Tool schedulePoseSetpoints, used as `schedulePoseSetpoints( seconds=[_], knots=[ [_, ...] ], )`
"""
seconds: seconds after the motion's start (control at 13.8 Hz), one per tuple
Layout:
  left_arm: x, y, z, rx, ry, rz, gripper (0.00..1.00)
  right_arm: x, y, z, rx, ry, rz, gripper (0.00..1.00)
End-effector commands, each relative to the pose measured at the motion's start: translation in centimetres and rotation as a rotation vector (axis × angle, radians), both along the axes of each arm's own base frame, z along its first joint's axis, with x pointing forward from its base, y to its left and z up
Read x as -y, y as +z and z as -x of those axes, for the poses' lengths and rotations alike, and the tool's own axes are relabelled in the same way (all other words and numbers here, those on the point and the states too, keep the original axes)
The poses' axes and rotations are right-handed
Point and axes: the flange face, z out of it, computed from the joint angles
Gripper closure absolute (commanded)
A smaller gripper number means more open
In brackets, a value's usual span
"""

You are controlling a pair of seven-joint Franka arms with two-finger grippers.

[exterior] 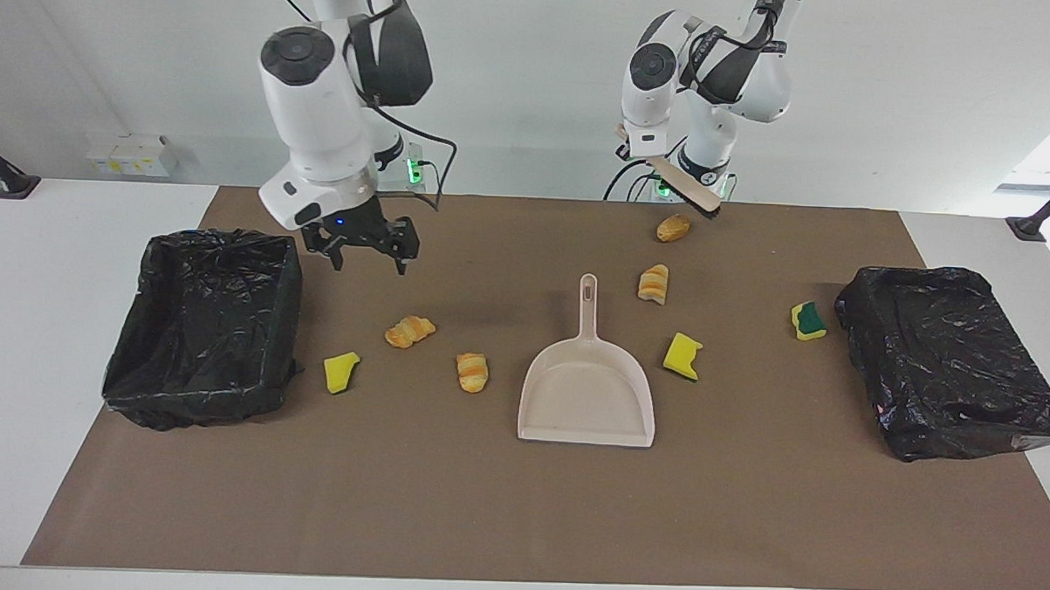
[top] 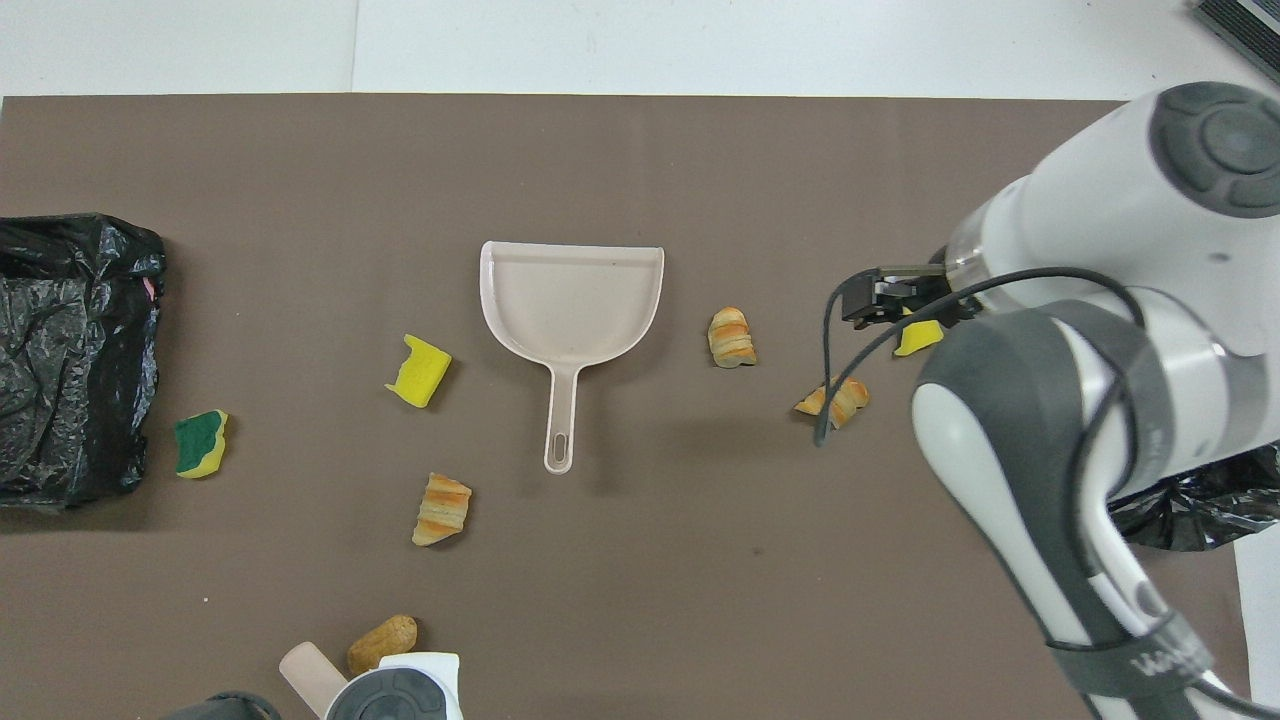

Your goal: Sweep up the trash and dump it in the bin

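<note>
3 bread pcs [exterior: 410,331], 3 sponges [exterior: 341,371], 1 potato [exterior: 673,228]; left gripper [exterior: 639,143] clamps brush [exterior: 686,186], right gripper [exterior: 365,254] agape.

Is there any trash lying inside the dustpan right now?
No: the dustpan is bare inside, and the bread pieces and yellow sponge chunks lie on the brown mat around it.

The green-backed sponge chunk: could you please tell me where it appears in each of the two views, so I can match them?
Facing view: the green-backed sponge chunk lies at the picture's right, just beside the black-lined bin at the left arm's end of the table.
Overhead view: it lies at the picture's left, beside that same bin.
Shared landmark: the beige dustpan in the middle of the brown mat.
</note>
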Motion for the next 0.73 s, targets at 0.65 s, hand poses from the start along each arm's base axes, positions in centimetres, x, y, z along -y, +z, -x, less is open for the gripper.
schedulePoseSetpoints(
  seconds=[0.65],
  knots=[
    [1.3, -3.9, -4.9, 0.142, 0.242, 0.053, 1.00, -15.9, -5.6, -0.1, 0.041, -0.111, -0.229, 0.00]
  ],
)
